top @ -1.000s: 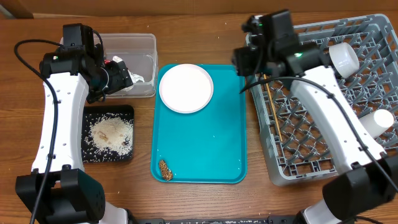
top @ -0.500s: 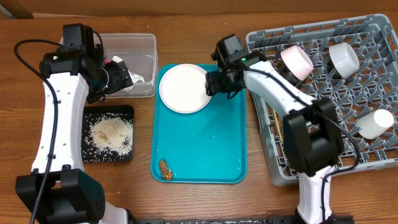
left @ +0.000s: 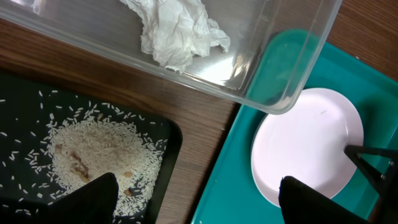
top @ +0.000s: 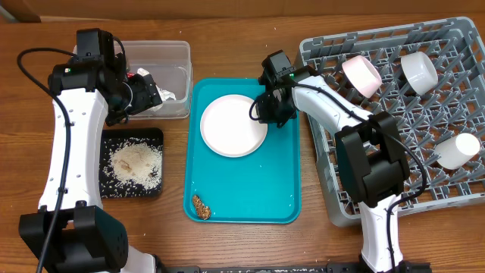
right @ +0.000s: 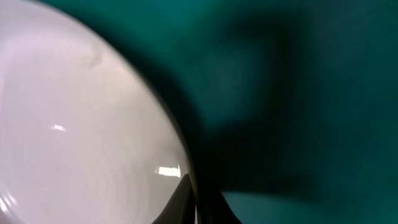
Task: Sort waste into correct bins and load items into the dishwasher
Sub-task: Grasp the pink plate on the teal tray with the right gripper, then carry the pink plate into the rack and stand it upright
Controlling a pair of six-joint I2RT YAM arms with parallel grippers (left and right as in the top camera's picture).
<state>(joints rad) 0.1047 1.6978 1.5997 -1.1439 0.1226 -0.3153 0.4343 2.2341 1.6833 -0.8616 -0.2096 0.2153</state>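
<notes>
Your right claw (top: 267,111): jaws narrow, pinching right rim of round white plate (top: 231,127). Plate sits in upper half of large teal serving tray (top: 258,182), with claw at plate's right edge. Your left claw (left: 199,202): jaws wide, holding nothing, left of teal tray, over near edge of clear plastic tub (top: 170,64).

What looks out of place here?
Only the brown food lump, lying alone near the teal tray's near-left corner rather than in a bin. Rice sits within the black tray; nothing looks spilled or broken.
</notes>
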